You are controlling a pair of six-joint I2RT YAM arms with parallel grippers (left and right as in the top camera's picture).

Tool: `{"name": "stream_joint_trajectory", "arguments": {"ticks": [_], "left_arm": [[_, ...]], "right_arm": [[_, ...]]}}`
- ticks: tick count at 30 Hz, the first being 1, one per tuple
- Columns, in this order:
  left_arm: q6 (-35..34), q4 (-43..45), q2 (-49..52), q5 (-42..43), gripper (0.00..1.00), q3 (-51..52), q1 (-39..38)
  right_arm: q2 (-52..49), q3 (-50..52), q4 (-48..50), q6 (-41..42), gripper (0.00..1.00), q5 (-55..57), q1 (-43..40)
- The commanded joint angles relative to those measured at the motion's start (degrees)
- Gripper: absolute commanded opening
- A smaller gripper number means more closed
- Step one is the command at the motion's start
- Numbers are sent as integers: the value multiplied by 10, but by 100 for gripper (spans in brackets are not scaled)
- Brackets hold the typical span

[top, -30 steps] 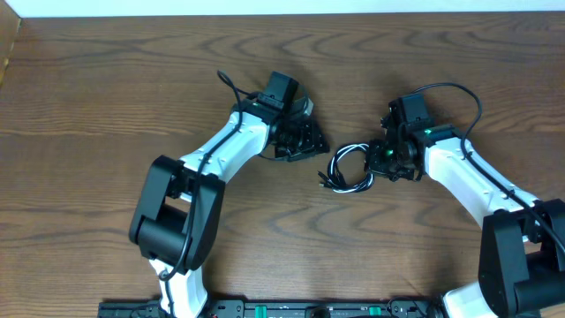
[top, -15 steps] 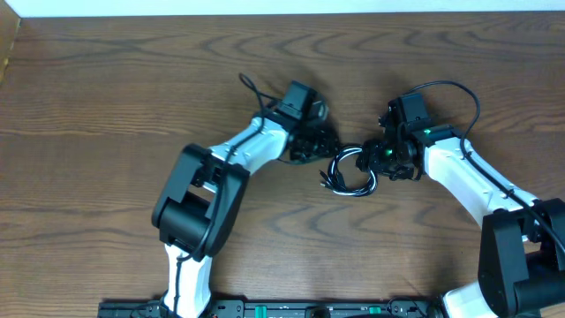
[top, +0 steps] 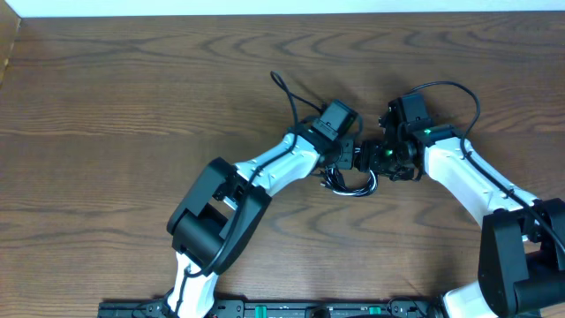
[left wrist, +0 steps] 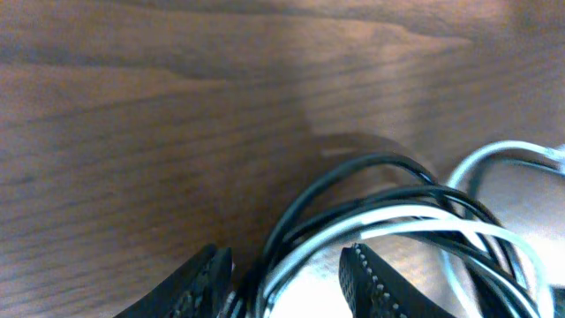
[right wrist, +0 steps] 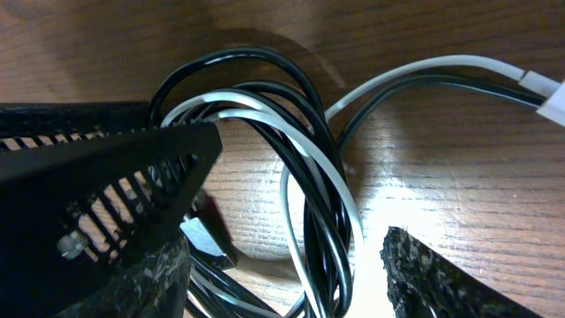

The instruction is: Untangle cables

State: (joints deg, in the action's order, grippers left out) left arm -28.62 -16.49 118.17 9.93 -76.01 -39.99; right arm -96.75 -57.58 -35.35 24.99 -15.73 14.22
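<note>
Beneath left tool [left wrist: 284, 274] and right tool [right wrist: 300, 194], cables [right wrist: 331, 221]

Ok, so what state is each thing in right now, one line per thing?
white cable: looped, tangled with the black one, lying on the table.
black cable: looped, wound through the white one.
left gripper: fingers apart, strands between them.
right gripper: fingers wide apart, straddling the tangle.
</note>
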Motion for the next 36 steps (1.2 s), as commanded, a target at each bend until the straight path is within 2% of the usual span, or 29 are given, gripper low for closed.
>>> {"name": "stream_joint_trajectory", "arguments": {"ticks": [1, 11, 12, 15, 16, 17, 19, 25, 29, 32, 36], "left_arm": [[5, -14, 17, -116, 46, 9, -10], [5, -7, 17, -121, 41, 47, -12], [5, -5, 17, -121, 38, 50, -12], [3, -5, 17, -97, 20, 50, -12], [3, -5, 17, -79, 19, 50, -12], [4, -6, 17, -61, 8, 50, -12], [5, -23, 14, -34, 7, 50, -12], [5, -36, -61, -28, 8, 48, 23], [5, -68, -147, 16, 7, 48, 70], [3, -91, -204, 92, 7, 48, 106], [-26, -120, -253, 135, 8, 48, 136]], "right_arm": [[-1, -7, -5, -4, 66, 0, -13], [-1, -8, -11, -4, 66, -2, -42], [-1, -8, -9, -11, 66, -9, -47], [2, -9, 2, -37, 66, -52, -64], [5, -9, 5, -44, 66, -68, -70], [10, -10, 9, -55, 66, -88, -78], [23, -10, 14, -82, 66, -131, -92], [95, -12, 11, -173, 64, -238, -103], [152, -12, 15, -172, 64, -237, -90], [179, -12, 23, -132, 61, -229, -73], [184, -12, 28, -87, 59, -217, -48]]}}
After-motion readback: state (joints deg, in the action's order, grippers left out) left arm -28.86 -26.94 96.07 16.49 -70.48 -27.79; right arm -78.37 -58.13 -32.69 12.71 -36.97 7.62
